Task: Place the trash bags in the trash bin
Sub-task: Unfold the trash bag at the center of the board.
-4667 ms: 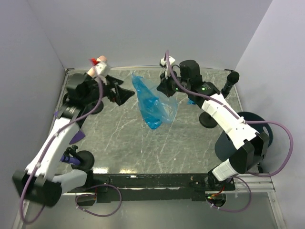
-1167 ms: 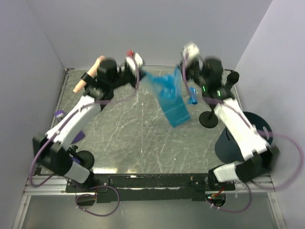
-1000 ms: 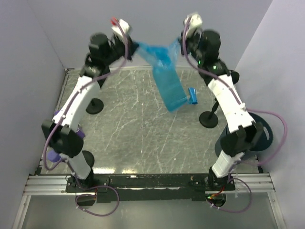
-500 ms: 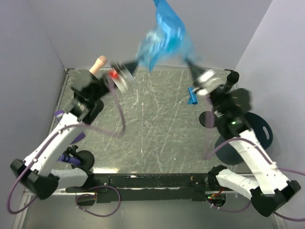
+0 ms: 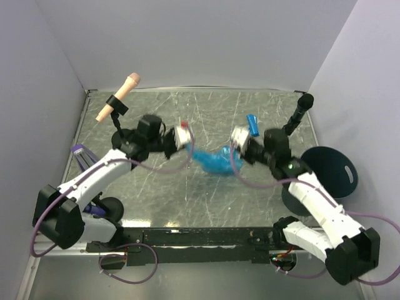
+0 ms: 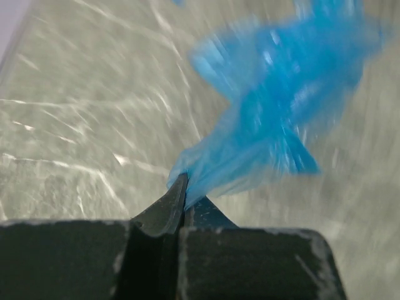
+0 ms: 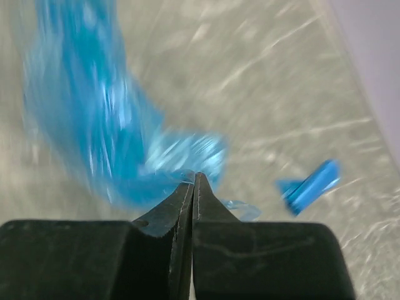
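1. Scratched grey tabletop (image 5: 156, 194) between pale walls, and dead centre lies the trash bag (image 5: 214, 162), a crumpled bright-blue sheet bunched low and strung between the two arms.
2. On its left end, the left gripper (image 5: 191, 149): the left wrist view shows the jaws clenched on a twisted corner of film, with nothing but plastic between them.
3. On its right end, the right gripper (image 5: 233, 155): the jaws are pinched tight on a thin edge of the same sheet.
4. One pinch at each end looks to me like a way to keep the floppy film gathered rather than trailing.
5. Both wrist views smear the film with blur, so I cannot tell whether its belly touches the table.
6. Up and to the right, the small blue roll (image 5: 252, 122) lies alone on the table, near the right gripper but with nothing gripping it.
7. Further right, the trash bin (image 5: 330, 164), dark navy, sits at the frame's right edge beyond the right arm and well apart from the sheet, with no blue showing on it.
8. So neither bag is in, and I judge another lift of the sheet between both arms comes next.
9. Outermost are a pink microphone (image 5: 128, 82) at upper left and a black microphone (image 5: 302, 104) at upper right, the black one a likely snag on the way to the bin.
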`<state>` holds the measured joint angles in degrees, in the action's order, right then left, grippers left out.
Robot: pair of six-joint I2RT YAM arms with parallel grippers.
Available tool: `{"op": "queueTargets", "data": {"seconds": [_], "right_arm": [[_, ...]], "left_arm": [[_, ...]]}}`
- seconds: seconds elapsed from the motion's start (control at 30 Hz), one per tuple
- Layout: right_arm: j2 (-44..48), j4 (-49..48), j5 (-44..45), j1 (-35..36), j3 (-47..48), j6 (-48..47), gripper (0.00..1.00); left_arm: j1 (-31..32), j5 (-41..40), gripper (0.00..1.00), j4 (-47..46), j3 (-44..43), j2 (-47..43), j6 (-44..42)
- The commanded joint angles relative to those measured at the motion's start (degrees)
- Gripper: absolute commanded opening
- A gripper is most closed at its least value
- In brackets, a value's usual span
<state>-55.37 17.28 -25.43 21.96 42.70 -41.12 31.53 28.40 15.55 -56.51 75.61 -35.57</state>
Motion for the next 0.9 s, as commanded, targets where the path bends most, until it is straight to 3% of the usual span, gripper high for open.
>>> {"op": "queueTargets", "data": {"seconds": [0.0,0.13,0.3,0.37,0.47,0.57,0.63,0.7,0.73,0.8,0.83,0.87], "right_arm": [[-10.86,-2.6,2.38,-1.73,16.58,19.29,0.0],[-24.14,-0.85,10.21,-4.02,38.3,26.79,0.0],[-34.0,-4.51,16.72,-4.2,67.65,27.59,0.0],[-33.14,-12.66,17.26,-3.94,72.07,26.54,0.0],[-29.63,-28.3,14.37,-1.57,73.23,20.67,0.0],[-24.97,-40.45,10.06,3.78,69.04,13.02,0.0],[-20.06,-43.8,9.52,6.51,60.98,8.19,0.0],[-13.47,-44.26,9.26,6.96,43.34,3.36,0.0],[-11.53,-43.22,10.48,7.05,32.91,-1.28,0.0],[-11.59,-34.23,14.52,6.26,16.25,-9.98,0.0],[-14.03,-20.32,17.32,6.26,13.06,-14.2,0.0],[-14.75,-11.3,17.87,5.82,10.24,-14.25,0.0]], "left_arm": [[-4.35,0.24,0.01,-2.56,-14.91,7.59,33.59],[-12.26,3.06,0.01,0.01,-36.01,17.98,50.05],[-15.53,1.83,0.01,-4.9,-62.36,24.66,48.23],[-16.06,-1.49,0.0,-11.64,-69.76,25.63,47.79],[-15.62,-5.98,0.01,-28.78,-73.29,23.88,47.62],[-10.46,-5.39,0.01,-33.28,-80.07,23.62,37.19],[-5.98,-3.45,0.01,-37.85,-66.97,17.4,26.66],[-0.88,0.23,0.01,-41.21,-39.61,4.42,10.26],[1.06,3.03,0.01,-38.0,-27.72,0.63,-1.66],[3.53,1.68,0.0,-18.91,-7.82,-3.97,-27.91],[3.8,-1.3,0.01,-7.93,-0.34,-4.68,-40.68],[3.8,-2.99,0.01,-2.68,5.3,-5.38,-46.72]]}}
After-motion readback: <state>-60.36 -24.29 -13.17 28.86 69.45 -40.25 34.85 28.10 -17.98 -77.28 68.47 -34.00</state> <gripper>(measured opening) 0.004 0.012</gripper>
